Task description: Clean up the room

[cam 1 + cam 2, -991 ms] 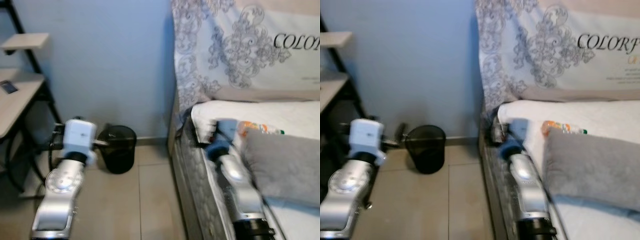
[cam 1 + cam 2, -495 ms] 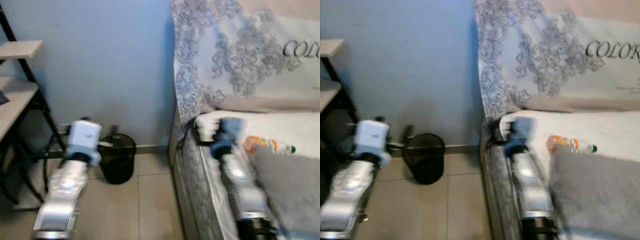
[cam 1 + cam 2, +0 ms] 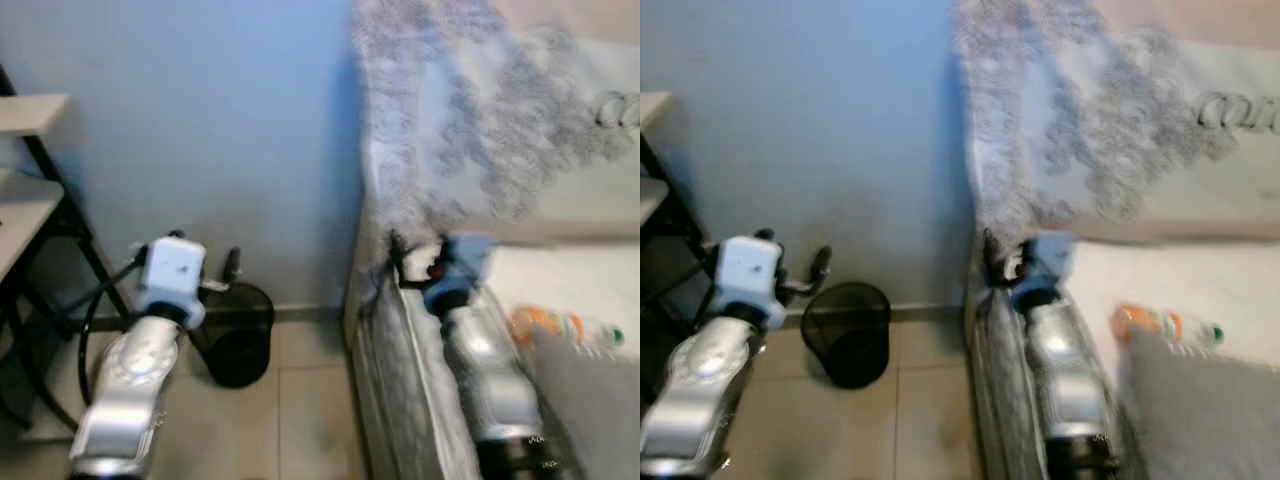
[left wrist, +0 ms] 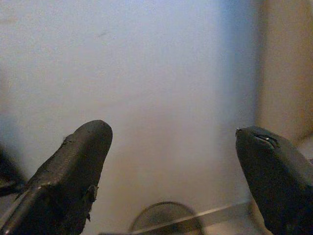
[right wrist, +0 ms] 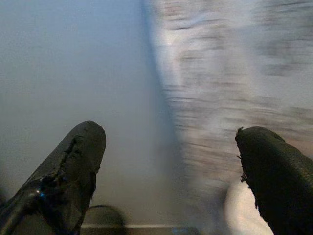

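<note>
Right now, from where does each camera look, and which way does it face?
Left eye and right eye views: on the head, facing forward and down at the blue wall, black wastebasket and bed; both silver arms show.
Left wrist view: along the open left tool at the wall, wastebasket rim below.
Right wrist view: along the open right tool at the wall and blurred bedding.
Shared: wall and wastebasket.

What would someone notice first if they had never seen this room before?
Probably the big patterned cloth draped over the headboard of the bed, blurred here. Next, the plastic bottle with an orange label lying on the white sheet beside a grey cushion, and the black mesh bin on the tiled floor between the bed and a shelf.
</note>
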